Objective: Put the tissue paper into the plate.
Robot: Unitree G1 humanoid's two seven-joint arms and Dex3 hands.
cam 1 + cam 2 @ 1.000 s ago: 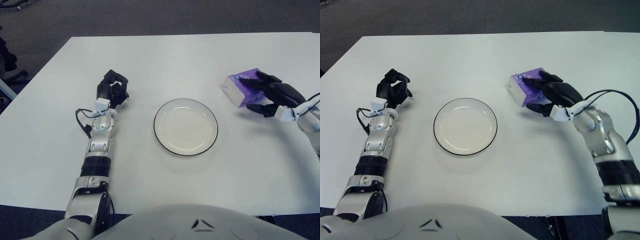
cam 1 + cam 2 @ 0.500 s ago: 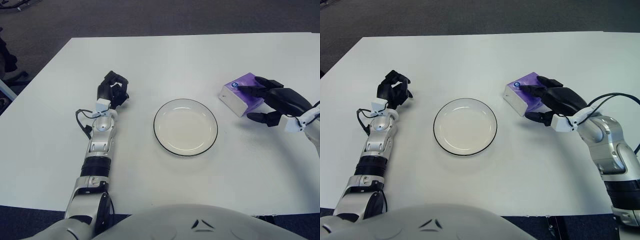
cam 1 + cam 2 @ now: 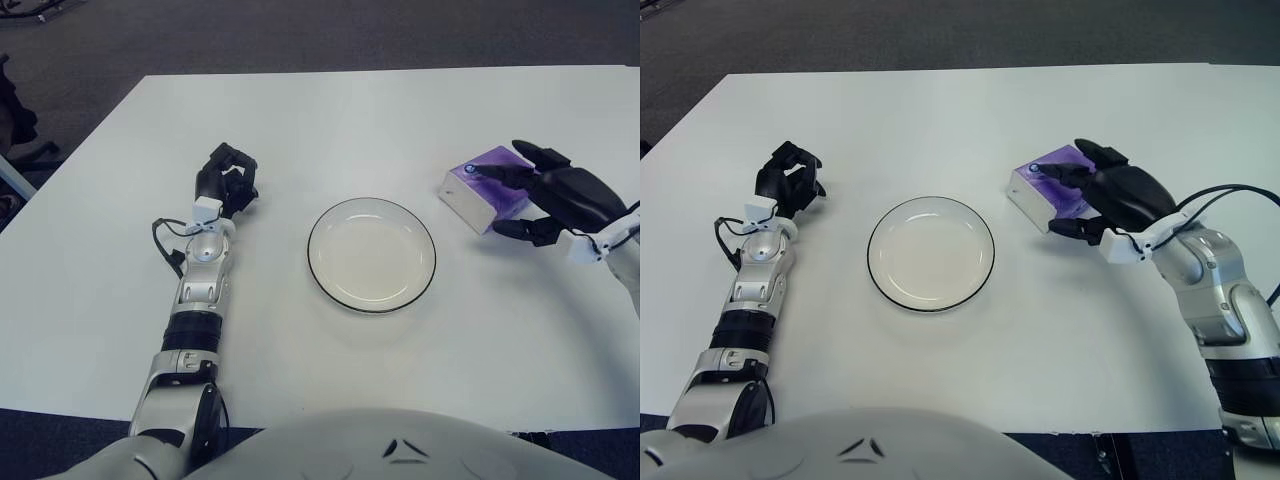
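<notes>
The tissue pack point(image 3: 462, 192), purple on top with a white side, is on the table just right of the plate point(image 3: 371, 255), a white round plate with a dark rim, which holds nothing. My right hand point(image 3: 500, 200) comes in from the right and is open at the pack, with fingers point(image 3: 495, 172) over its top and the thumb at its near side. The pack rests on the table. My left hand point(image 3: 225, 180) is just above the table left of the plate with its fingers curled and holds nothing.
The white table point(image 3: 330, 120) stretches around the plate. Its far edge and left corner border a dark carpeted floor. A cable point(image 3: 165, 245) loops beside my left forearm.
My right hand has shifted the tissue pack slightly left toward the plate, turning it a little. The left hand has not moved.
</notes>
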